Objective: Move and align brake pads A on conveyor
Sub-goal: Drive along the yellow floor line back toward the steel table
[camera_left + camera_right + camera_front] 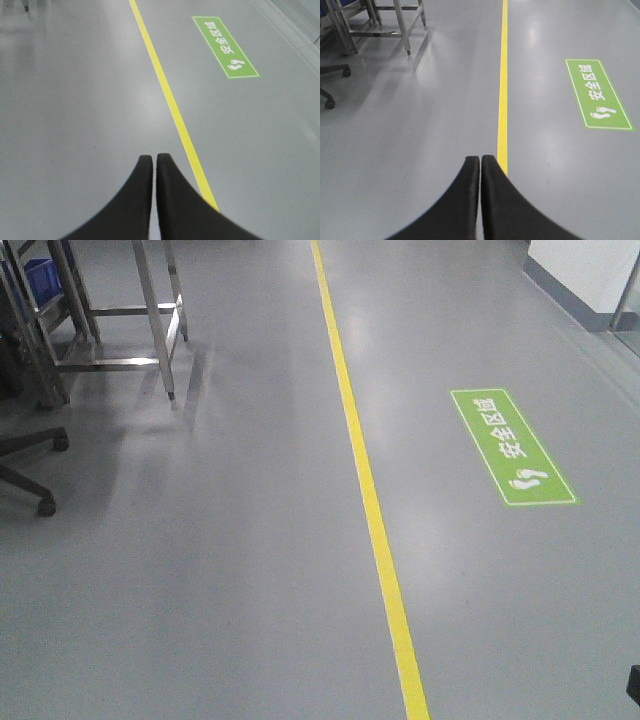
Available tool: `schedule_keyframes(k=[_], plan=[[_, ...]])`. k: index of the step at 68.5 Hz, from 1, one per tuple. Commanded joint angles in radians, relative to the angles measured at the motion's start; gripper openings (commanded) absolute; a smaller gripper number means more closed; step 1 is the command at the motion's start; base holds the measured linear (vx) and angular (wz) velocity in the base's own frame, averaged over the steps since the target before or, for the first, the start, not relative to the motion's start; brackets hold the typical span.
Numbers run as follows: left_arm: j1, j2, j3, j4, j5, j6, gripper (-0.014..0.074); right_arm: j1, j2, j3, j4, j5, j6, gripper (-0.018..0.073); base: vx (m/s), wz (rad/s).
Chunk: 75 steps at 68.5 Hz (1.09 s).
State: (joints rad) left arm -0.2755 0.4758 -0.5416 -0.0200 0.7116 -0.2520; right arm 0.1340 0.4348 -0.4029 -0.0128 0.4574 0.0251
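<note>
Facing grey floor (200,570), left end effector (154,159) and right end effector (480,160) sit pinched together.

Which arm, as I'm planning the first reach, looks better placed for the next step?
Neither left nor right: the left gripper and right gripper are both shut, both aimed over grey floor beside the yellow painted line. No brake pads or conveyor show, so driving closer probably comes first.
</note>
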Motion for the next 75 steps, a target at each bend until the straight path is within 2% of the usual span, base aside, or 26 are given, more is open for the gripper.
schedule_keyframes(k=[1, 75], plan=[[-0.004, 0.007, -0.023, -0.005, -0.067, -0.001, -0.0006, -0.006, 0.008, -0.027, -0.004, -0.068, -0.011, -0.0010, 0.59, 0.03], [-0.004, 0.008, -0.023, -0.005, -0.067, -0.001, -0.0006, -0.006, 0.008, -0.027, -0.004, -0.052, -0.011, -0.0010, 0.67, 0.04]])
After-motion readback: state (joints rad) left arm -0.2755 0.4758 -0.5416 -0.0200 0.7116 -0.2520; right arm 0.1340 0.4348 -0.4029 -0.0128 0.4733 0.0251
